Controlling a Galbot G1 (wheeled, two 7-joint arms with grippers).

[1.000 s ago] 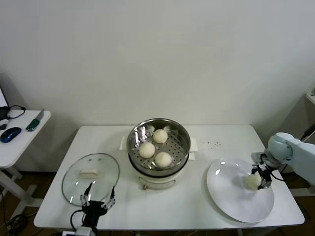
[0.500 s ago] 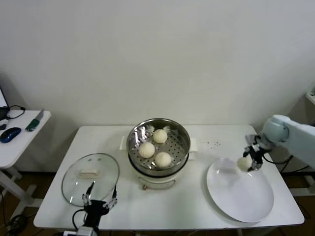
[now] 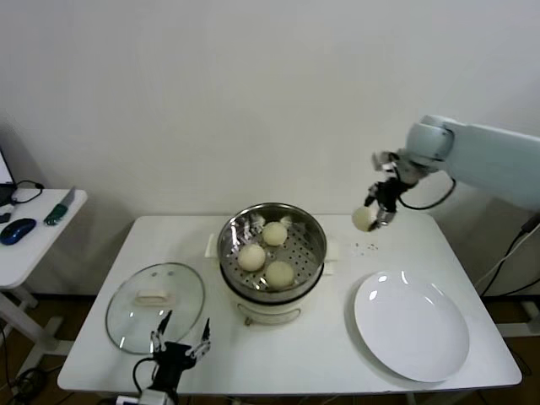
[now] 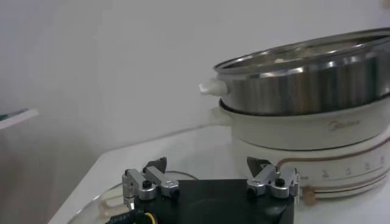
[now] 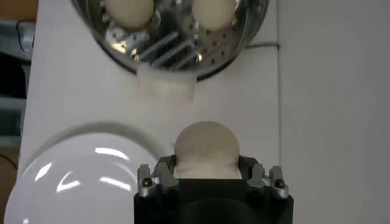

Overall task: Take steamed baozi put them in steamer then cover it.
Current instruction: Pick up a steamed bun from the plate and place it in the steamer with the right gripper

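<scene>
Carrying the fourth baozi [image 3: 364,218] high above the bench [image 3: 337,346], right gripper [image 3: 377,211] clamped on it from both sides, bun bulging forward between the jaws in the right wrist view. Hanging off the steamer's [image 3: 272,246] right side, above the gap between pot rim and plate [image 3: 411,325]. Steamer lying to the robot's left of the gripper and lower; open pot, three buns already on the perforated tray, free floor showing on the tray's right half, nearest the incoming bun. Round bun, round pot: no long axis to line up, only a sideways carry over the rim, then a descent. Right arm stretched in from the right edge, elbow high, wrist bent down toward the bench. Clearly the nearer arm for this drop.

Left gripper [image 3: 179,349] parked low at the front bench edge, fingers spread apart, holding nothing, just beside the lid [image 3: 156,305] lying flat on the bench left of the steamer. Likely the better-placed arm for covering afterwards. Lid not yet on.
</scene>
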